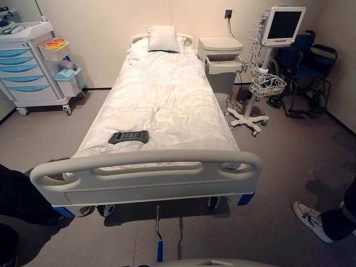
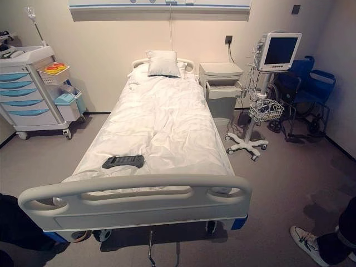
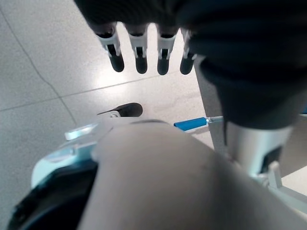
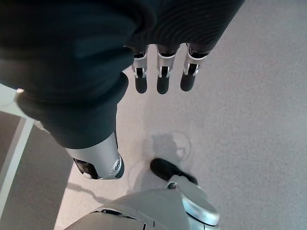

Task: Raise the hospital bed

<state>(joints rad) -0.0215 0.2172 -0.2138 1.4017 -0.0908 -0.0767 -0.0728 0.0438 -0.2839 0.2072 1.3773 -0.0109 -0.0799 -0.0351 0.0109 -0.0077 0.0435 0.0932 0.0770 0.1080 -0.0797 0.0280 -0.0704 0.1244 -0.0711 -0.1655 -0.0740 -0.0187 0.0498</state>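
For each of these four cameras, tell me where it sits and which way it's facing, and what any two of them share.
Left eye view: on the head, looking down the hospital bed from its footboard toward the pillow.
Right eye view: same head, slightly aside; same bed, with the remote on the sheet.
Left wrist view: on the left arm, facing the floor past the left hand, fingers straight; the blue crank handle shows.
Right wrist view: on the right arm, facing the floor past the right hand.
Shared: both eyes show the monitor stand.
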